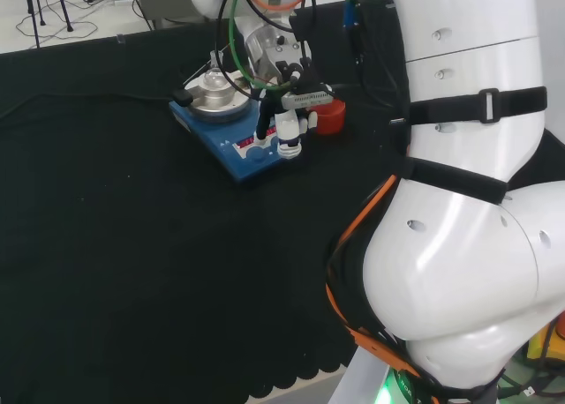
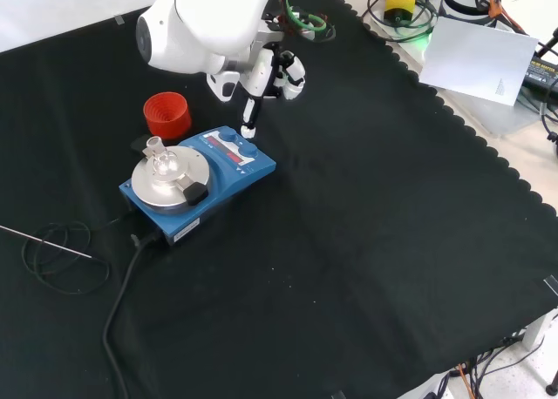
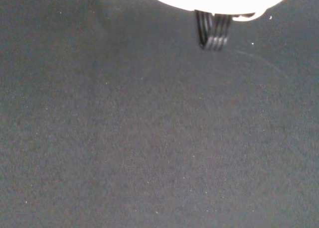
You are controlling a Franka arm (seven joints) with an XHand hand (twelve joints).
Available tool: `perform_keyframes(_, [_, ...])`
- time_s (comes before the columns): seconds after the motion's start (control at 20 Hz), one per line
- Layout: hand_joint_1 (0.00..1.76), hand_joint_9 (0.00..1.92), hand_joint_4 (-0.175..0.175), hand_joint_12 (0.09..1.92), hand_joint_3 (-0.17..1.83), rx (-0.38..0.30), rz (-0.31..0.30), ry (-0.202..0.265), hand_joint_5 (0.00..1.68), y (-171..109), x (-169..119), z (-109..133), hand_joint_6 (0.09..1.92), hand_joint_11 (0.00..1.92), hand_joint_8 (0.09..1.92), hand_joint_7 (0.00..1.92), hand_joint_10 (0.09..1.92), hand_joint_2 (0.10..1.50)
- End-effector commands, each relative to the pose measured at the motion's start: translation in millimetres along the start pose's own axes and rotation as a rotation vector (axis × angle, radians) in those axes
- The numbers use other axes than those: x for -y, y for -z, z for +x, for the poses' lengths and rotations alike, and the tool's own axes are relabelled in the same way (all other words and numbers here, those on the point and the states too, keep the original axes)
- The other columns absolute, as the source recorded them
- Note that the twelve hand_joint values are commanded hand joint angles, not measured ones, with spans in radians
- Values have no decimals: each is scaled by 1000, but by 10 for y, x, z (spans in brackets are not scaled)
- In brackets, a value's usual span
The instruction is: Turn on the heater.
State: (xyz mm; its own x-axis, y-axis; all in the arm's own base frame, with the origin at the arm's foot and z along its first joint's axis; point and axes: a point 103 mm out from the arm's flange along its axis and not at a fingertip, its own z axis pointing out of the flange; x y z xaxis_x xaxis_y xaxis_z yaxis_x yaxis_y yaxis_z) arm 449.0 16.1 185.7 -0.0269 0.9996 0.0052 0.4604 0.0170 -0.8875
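the blue heater [image 2: 202,183] is sitting on the black cloth [image 2: 366,242], a small clear glass vessel [image 2: 162,160] standing on its round metal plate [image 2: 166,183]. the hand [image 2: 261,77] is reaching down with one dark finger [image 2: 250,120] extended straight, its tip hovering just above the heater's control panel (the other fingers are staying clear). a red ribbed ring [image 2: 166,114] is standing just behind the heater in the front view.

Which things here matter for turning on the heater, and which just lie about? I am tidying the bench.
For the job:
blue heater with round silver plate
blue knobs on its front panel
black and white hand, a finger pointing down at the panel

Lying about:
red ribbed ring
small clear glass flask on the plate
thin coiled wire probe
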Motion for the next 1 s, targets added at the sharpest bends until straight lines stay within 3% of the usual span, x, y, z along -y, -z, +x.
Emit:
perform_keyframes(0.05, [1436, 1738, 14, 1614, 1074, 14, 8, 5, 0, 24, -44, 46, 87, 1870, 1772, 1592, 1664, 627])
perform_keyframes(1.0, [1440, 1735, 12, 1612, 1086, 23, 41, 15, 6, 77, -150, 69, 87, 1867, 1788, 1586, 1670, 626])
